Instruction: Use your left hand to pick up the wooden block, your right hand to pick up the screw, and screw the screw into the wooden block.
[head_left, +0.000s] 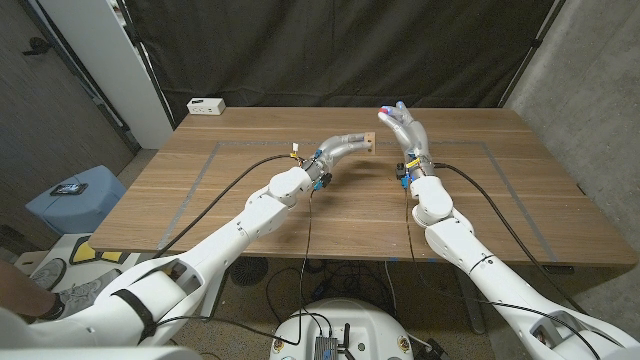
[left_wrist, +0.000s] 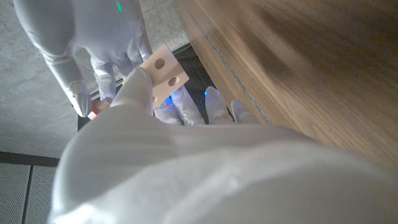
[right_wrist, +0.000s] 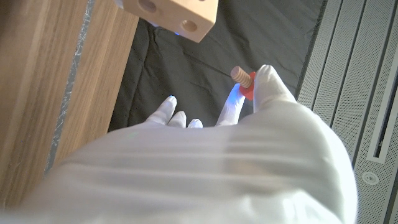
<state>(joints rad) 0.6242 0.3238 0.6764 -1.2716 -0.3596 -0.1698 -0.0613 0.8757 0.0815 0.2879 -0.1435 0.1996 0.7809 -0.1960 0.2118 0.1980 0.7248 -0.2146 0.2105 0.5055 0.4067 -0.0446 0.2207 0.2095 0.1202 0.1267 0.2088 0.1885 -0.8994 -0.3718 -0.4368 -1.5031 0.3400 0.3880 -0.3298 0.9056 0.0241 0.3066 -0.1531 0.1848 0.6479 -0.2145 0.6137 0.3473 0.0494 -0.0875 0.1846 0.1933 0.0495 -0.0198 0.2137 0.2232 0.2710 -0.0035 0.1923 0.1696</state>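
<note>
My left hand (head_left: 345, 146) is raised over the middle of the table and holds a pale wooden block (head_left: 371, 142) by its fingertips. In the left wrist view the block (left_wrist: 163, 73) shows two round holes on one face, gripped by my left hand (left_wrist: 186, 162). My right hand (head_left: 404, 127) is lifted just right of the block, fingers up, pinching a screw (head_left: 384, 109) with a red head. The right wrist view shows the screw (right_wrist: 241, 77), its wooden threaded tip free, between the fingertips of my right hand (right_wrist: 205, 168), a short gap from the block (right_wrist: 177, 14).
A wooden table (head_left: 250, 210) carries grey tape lines. A small white box (head_left: 206, 105) sits at its back left corner. Black cables run along both forearms. A blue bin (head_left: 75, 198) stands on the floor to the left. A dark curtain hangs behind.
</note>
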